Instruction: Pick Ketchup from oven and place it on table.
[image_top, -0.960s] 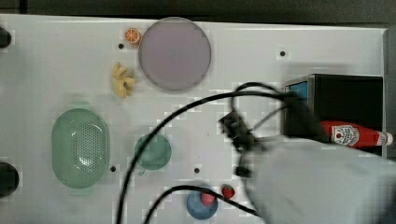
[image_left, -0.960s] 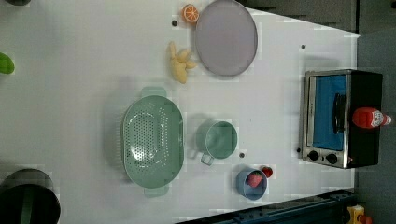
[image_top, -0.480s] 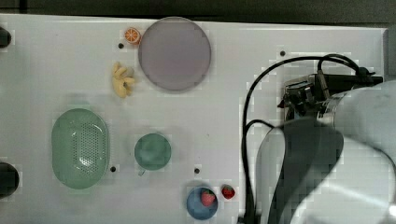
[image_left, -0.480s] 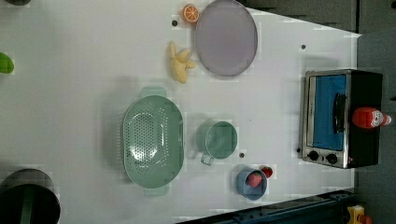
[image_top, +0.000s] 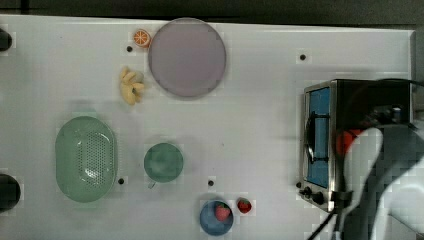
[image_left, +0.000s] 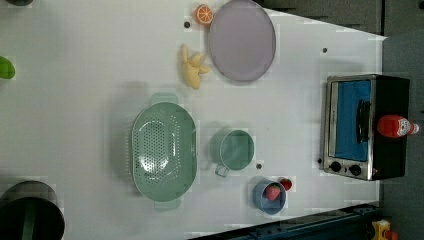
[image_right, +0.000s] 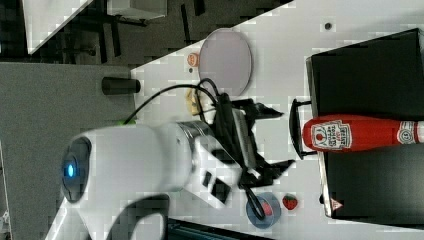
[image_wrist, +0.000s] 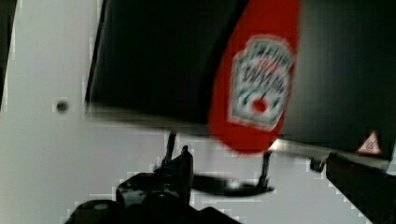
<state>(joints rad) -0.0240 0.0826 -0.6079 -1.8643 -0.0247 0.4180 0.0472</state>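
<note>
Ketchup (image_right: 357, 133) atop oven (image_right: 370, 75), facing spread pincer (image_right: 272, 137)

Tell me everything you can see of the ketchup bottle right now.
The Ketchup is a red squeeze bottle, plastic by its look, with a white shield-shaped label and a white cap. It lies on the oven's black top, its bottom past the front edge above the door handle. Nothing grips it; the open gripper faces it, apart.
</note>
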